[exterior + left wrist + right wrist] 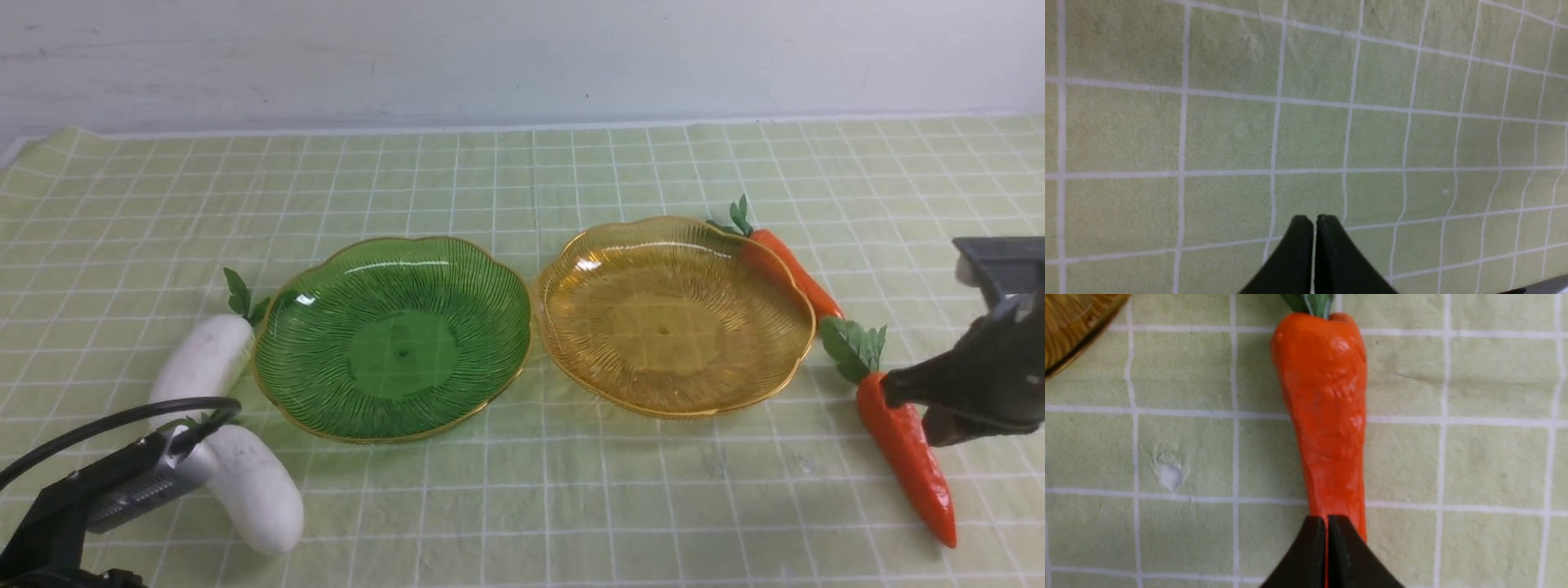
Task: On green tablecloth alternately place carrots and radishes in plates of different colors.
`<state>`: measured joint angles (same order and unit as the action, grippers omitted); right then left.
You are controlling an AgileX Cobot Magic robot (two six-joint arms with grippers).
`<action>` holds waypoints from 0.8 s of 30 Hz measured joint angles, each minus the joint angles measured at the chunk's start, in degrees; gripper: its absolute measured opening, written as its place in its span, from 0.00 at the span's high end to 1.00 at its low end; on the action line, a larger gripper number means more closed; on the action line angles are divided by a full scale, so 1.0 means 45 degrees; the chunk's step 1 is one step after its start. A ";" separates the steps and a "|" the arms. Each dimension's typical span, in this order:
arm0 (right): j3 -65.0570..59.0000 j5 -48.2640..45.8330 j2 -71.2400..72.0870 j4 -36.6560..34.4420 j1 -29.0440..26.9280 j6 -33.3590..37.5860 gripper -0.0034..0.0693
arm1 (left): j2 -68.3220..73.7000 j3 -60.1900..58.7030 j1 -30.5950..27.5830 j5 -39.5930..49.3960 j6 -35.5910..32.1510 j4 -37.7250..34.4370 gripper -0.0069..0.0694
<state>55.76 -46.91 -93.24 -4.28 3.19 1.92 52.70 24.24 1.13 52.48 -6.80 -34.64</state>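
Cloth fills the frame; green plate centre-left, amber plate centre-right, both empty. Radishes lower left; carrots at right, glossy, probably stiff, light, slippery: pinch the thick shoulder. Right gripper, fingers together, over the lower carrot; left gripper together, empty.

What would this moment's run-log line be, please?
green plate, yellow plate empty | left gripper shut over cloth | right gripper shut over near carrot
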 joint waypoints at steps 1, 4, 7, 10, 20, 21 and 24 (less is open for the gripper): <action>0.0027 0.0072 -0.0127 0.0026 0.0014 -0.0013 0.95 | 0.0000 0.0000 0.0000 0.0000 0.0000 -0.0003 0.92; 0.0063 0.0472 -0.0504 0.0286 0.0023 -0.0013 0.93 | 0.0000 0.0000 0.0000 0.0000 0.0000 -0.0028 0.92; 0.0092 0.0837 -0.0601 0.0430 0.0023 -0.0013 0.88 | 0.0000 0.0000 0.0000 0.0000 -0.0015 -0.0031 0.92; 0.0137 0.1208 -0.0616 0.0593 0.0023 0.0014 0.80 | 0.0000 0.0000 0.0000 -0.0013 -0.0100 -0.0042 0.92; 0.0178 0.1610 -0.1896 0.0655 0.0023 0.0072 0.28 | 0.0000 0.0000 0.0000 -0.0387 -0.0572 -0.0077 0.92; 0.0178 0.1610 -0.1918 0.0655 0.0023 0.0072 0.28 | 0.0000 0.0000 0.0000 -0.0387 -0.0572 -0.0077 0.92; 0.0178 0.1616 -0.2043 0.0655 0.0023 0.0096 0.34 | 0.0000 0.0000 0.0000 -0.0387 -0.0572 -0.0077 0.92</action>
<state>56.56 -39.64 -102.44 -1.34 3.29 2.35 52.70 24.24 1.13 50.74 -9.37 -34.98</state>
